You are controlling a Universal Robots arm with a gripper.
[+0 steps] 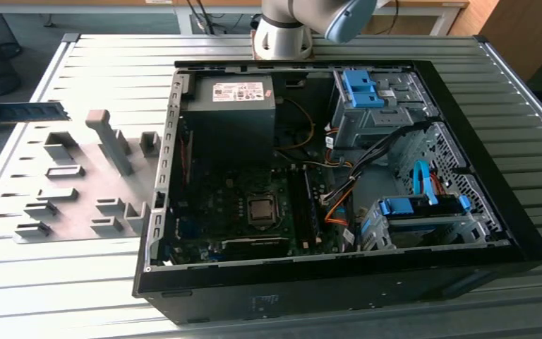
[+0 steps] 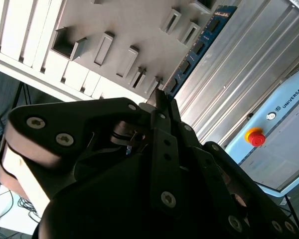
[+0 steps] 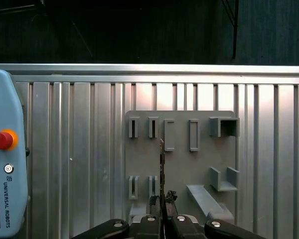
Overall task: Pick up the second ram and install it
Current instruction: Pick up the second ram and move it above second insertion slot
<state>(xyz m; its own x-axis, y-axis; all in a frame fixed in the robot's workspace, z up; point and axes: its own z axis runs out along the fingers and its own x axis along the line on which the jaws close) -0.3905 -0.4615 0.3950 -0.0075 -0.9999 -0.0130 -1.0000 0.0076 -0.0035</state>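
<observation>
- Well, the gripper [image 3: 162,201] is cut off at the frame edge in both wrist views. Its jaws are clamped on one end of the second ram [image 2: 199,45], which sticks out beyond them.
- In the first wrist view the ram is edge-on, a thin line, so its chips cannot be made out.
- In the exterior view it hangs level at the exterior view's left, near the grey holder plate [image 1: 82,183] and well apart from the open computer case [image 1: 346,282].
- The desk [image 1: 111,63] is ribbed aluminium, and a pale blue pendant [image 3: 10,149] lies on it. Dark floor lies beyond.
</observation>
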